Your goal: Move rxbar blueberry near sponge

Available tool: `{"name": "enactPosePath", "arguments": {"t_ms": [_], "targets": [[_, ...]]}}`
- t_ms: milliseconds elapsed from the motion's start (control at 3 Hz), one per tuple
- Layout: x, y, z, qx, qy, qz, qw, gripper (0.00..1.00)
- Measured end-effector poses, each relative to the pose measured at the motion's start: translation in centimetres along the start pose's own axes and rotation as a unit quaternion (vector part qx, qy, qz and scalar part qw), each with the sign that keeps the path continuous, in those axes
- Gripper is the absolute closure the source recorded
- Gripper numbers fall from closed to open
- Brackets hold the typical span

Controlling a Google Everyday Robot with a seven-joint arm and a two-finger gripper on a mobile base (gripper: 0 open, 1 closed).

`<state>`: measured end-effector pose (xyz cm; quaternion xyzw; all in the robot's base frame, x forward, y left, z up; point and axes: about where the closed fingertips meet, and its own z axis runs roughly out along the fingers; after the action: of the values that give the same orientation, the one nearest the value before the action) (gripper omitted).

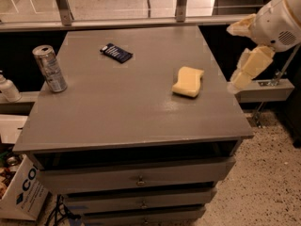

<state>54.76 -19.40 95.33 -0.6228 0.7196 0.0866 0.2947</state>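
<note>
The rxbar blueberry (116,52) is a small dark navy bar with white lettering, lying flat on the far left-centre of the grey tabletop (117,107). The sponge (188,82) is a pale yellow waisted foam block, lying right of centre on the table. My gripper (231,59) hangs off the table's right edge, just right of the sponge and above table height. Its two cream fingers (249,66) are spread apart with nothing between them. It is far from the bar.
A silver can (49,68) stands upright near the table's left edge. A white bottle (8,88) sits on a lower ledge to the left. A cardboard box (19,192) is on the floor at lower left. Drawers (138,178) are below the top. A railing runs behind.
</note>
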Motion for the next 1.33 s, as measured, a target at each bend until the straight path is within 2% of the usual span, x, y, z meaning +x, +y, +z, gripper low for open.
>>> {"name": "enactPosePath", "arguments": {"t_ms": [333, 667, 1000, 1333], "targets": [[-0.8, -1.6, 3.7, -0.015, -0.058, -0.013, 0.9981, 0.0], [-0.8, -1.6, 3.7, -0.015, -0.058, -0.013, 0.9981, 0.0], [-0.9, -1.7, 3.8, -0.009, -0.073, -0.009, 0.9972, 0.0], [-2.0, -3.2, 5.7, 0.008, -0.109, -0.019, 0.9938, 0.0]]}}
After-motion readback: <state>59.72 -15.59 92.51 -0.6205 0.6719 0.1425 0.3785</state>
